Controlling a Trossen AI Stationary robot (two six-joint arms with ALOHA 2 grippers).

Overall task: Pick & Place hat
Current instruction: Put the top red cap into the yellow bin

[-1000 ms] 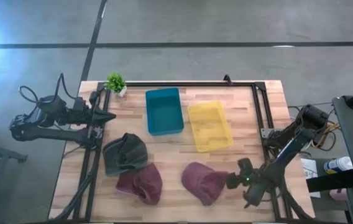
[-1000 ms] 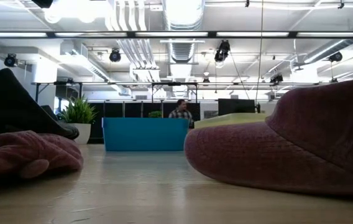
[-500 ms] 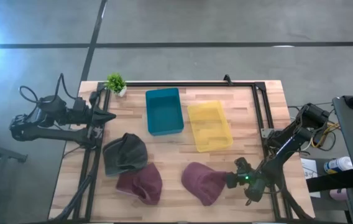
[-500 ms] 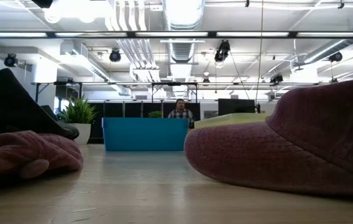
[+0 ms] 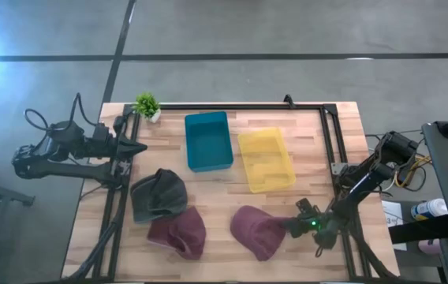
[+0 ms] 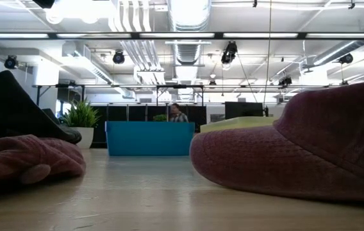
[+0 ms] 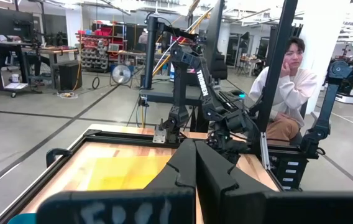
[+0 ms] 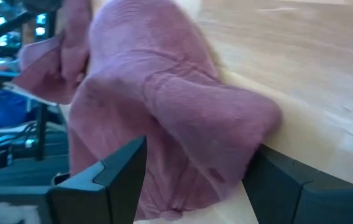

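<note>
A maroon hat (image 5: pixel 258 230) lies on the table near its near edge, a little right of the middle, and fills the right of the low view (image 6: pixel 297 154). My right gripper (image 5: pixel 293 227) is at the hat's right end, open. In the right wrist view (image 8: pixel 189 180) its fingers stand on either side of a bulge of the hat (image 8: pixel 164 118). A second maroon hat (image 5: pixel 178 233) and a dark grey hat (image 5: pixel 158 195) lie left of it. My left gripper (image 5: pixel 135 147) waits shut over the table's left edge (image 7: pixel 195 165). My right gripper comes level from the table's right, its open fingers straddling the right end (image 8: pixel 251 130) of the maroon hat. The fabric lies close against one finger (image 8: pixel 282 180), but I cannot tell whether it touches. The hat rests flat on the table.
A teal bin (image 5: pixel 208 140) and a yellow bin (image 5: pixel 266 160) stand side by side toward the far edge. A small potted plant (image 5: pixel 147 104) is at the far left corner. A black frame rail (image 5: pixel 330 150) runs along the right side. People show in the room behind.
My right gripper has moved a little toward the table's left and far edge, closing in on the maroon hat's right end. The hats have stayed where they were.
</note>
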